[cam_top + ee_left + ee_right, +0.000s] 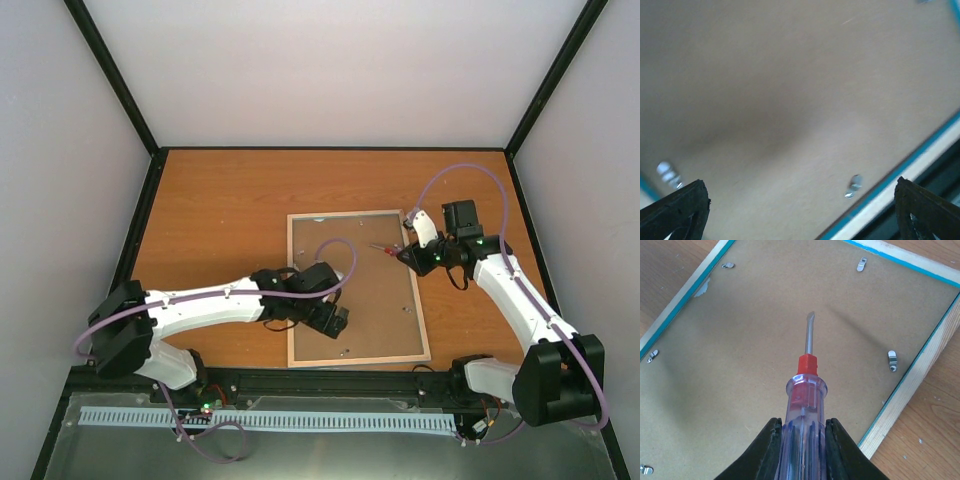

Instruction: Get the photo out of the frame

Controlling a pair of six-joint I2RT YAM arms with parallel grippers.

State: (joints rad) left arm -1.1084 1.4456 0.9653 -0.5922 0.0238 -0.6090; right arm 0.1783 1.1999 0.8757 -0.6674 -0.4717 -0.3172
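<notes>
Right gripper is clamped on a clear-handled screwdriver with a red collar, whose blade points out over the brown backing board. Left gripper has its fingers wide apart, low over the board's near part, by a metal clip. The frame lies back-up on the table, centre-right — the photo is hidden from view.

Matt board backing (shiny metal clips), wooden frame.
</notes>
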